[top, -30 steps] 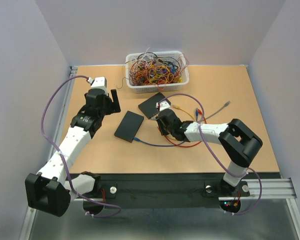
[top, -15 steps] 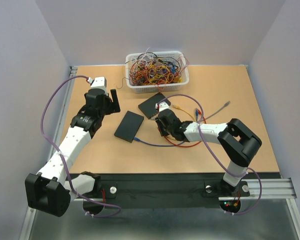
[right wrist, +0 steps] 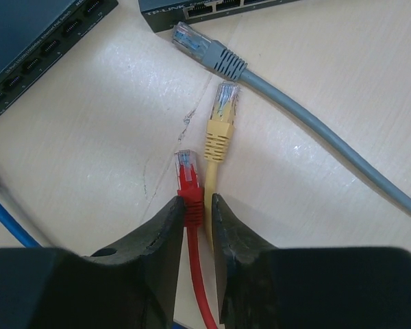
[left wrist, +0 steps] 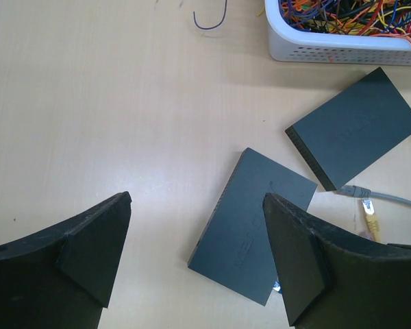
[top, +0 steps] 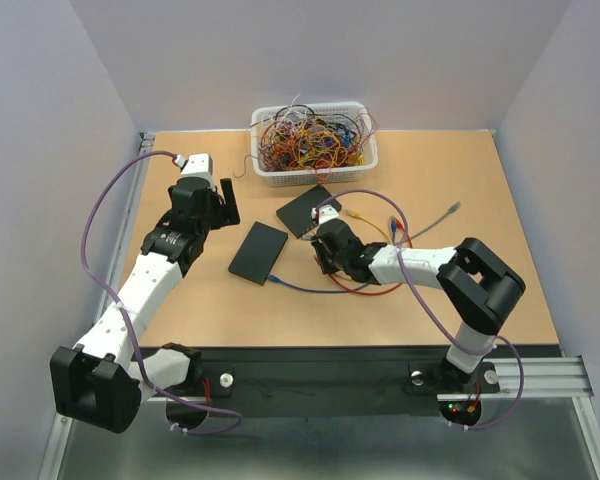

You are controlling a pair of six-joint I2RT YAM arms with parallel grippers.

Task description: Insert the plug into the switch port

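My right gripper (right wrist: 195,205) is closing on the boot of a red plug (right wrist: 188,179), low over the table; a yellow plug (right wrist: 220,130) lies right beside it, its cable running between the jaws too. A grey plug (right wrist: 205,51) lies just beyond. Port rows of one black switch (right wrist: 34,34) show at the top left, and of a second switch (right wrist: 212,5) at the top. From above, the right gripper (top: 325,255) is to the right of the nearer switch. My left gripper (left wrist: 197,197) is open and empty, high over the table.
A white basket (top: 315,140) full of tangled coloured wires stands at the back. A blue cable (top: 300,288) is plugged into the near switch. Red, yellow and grey cables (top: 435,218) trail right of the right gripper. A short loose wire (left wrist: 212,20) lies near the basket.
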